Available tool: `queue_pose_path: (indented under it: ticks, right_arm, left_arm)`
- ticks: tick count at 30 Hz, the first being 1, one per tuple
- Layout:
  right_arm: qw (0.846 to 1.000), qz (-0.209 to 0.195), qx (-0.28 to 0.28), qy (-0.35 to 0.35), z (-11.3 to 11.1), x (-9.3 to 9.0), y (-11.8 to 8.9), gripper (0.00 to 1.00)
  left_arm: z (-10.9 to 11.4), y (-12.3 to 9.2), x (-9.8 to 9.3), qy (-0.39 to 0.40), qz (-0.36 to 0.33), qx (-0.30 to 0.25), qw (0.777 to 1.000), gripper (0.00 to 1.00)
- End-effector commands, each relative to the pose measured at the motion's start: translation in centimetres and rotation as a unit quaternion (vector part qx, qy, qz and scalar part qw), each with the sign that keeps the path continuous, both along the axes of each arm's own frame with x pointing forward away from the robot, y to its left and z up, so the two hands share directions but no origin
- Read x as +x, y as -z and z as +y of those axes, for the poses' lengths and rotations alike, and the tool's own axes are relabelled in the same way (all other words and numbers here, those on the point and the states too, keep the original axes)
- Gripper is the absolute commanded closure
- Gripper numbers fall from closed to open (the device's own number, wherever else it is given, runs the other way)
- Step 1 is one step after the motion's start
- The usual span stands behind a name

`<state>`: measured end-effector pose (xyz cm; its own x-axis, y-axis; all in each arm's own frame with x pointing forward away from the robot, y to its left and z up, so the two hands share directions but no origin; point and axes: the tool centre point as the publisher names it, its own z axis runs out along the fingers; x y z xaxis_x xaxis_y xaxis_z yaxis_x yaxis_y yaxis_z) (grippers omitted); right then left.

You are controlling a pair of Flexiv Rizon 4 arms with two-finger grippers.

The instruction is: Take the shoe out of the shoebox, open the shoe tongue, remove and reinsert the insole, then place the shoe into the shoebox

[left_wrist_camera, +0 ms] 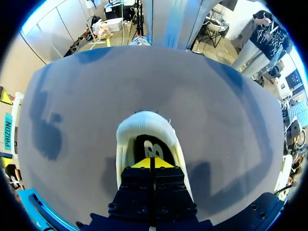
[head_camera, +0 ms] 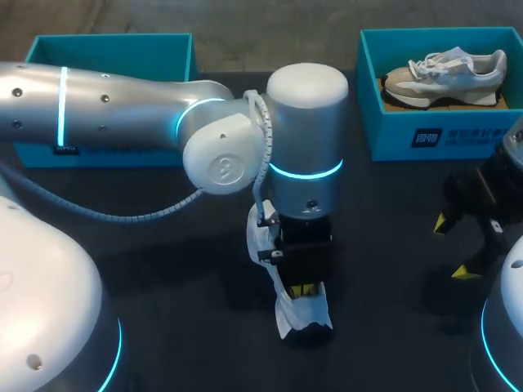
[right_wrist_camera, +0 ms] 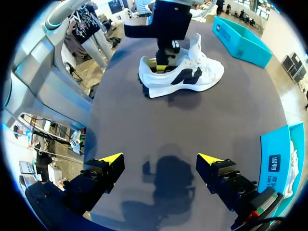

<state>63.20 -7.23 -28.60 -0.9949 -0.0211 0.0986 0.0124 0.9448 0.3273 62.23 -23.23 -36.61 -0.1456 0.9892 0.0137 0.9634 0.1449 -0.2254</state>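
Shoe (right_wrist_camera: 183,77): out on the counter (head_camera: 163,269), standing on its sole, opening facing up so it can be worked from above
Left fingers (left_wrist_camera: 143,164): down inside the collar, pressed together right over the dark insole (left_wrist_camera: 153,148); whether they pinch it, can't tell
Right fingers (right_wrist_camera: 109,160): wide apart, holding nothing, parked well clear, on hand to steady the shoe, I'd say
Shoebox (head_camera: 114,49): open at the far left, looks empty, ready for the return
Other box (head_camera: 392,122): far right, holds a second shoe (head_camera: 445,72)

Head cam's overhead, from behind. Left wrist cam hugs the shoe (left_wrist_camera: 144,121); right wrist sees it from well back.
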Motion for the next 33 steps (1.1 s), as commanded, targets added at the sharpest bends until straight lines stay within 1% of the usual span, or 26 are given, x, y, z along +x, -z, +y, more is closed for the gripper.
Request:
queue_pose_path:
  ticks: [1,9,17,25,26,27,29,30,31,33]
  right_arm:
    - [1.000,-0.001,-0.001,0.000,0.0,-0.1,0.1,0.00]
    - [1.000,-0.001,-0.001,0.000,0.0,-0.1,0.1,0.00]
    - [1.000,-0.001,-0.001,0.000,0.0,-0.1,0.1,0.00]
    - [1.000,-0.001,-0.001,0.000,0.0,-0.1,0.1,0.00]
    - [1.000,-0.001,-0.001,0.000,0.0,-0.1,0.1,0.00]
    - [1.000,-0.001,-0.001,0.000,0.0,-0.1,0.1,0.00]
    - [1.000,-0.001,-0.001,0.000,0.0,-0.1,0.1,0.00]
    - [1.000,-0.001,-0.001,0.000,0.0,-0.1,0.1,0.00]
    - [1.000,-0.001,-0.001,0.000,0.0,-0.1,0.1,0.00]
    - [1.000,-0.001,-0.001,0.000,0.0,-0.1,0.1,0.00]
  left_arm:
    - [0.9,-1.0,0.3,-0.008,-0.011,-0.010,1.000,1.00]
    - [0.6,-1.7,2.0,-0.024,-0.031,-0.009,0.999,1.00]
    - [0.3,-0.9,3.0,-0.032,-0.028,-0.005,0.999,1.00]
    - [0.8,-0.5,3.8,-0.039,-0.020,0.004,0.999,1.00]
    - [0.8,-0.4,3.9,-0.040,-0.019,0.005,0.999,0.99]
    - [0.8,-0.4,3.9,-0.040,-0.019,0.006,0.999,0.94]
    - [0.8,-0.5,4.0,-0.040,-0.017,0.005,0.999,0.81]
    - [0.9,-0.5,4.0,-0.040,-0.017,0.005,0.999,0.69]
    - [0.9,-0.6,4.1,-0.039,-0.017,0.004,0.999,0.63]
    - [0.8,-0.6,4.1,-0.039,-0.017,0.005,0.999,0.61]
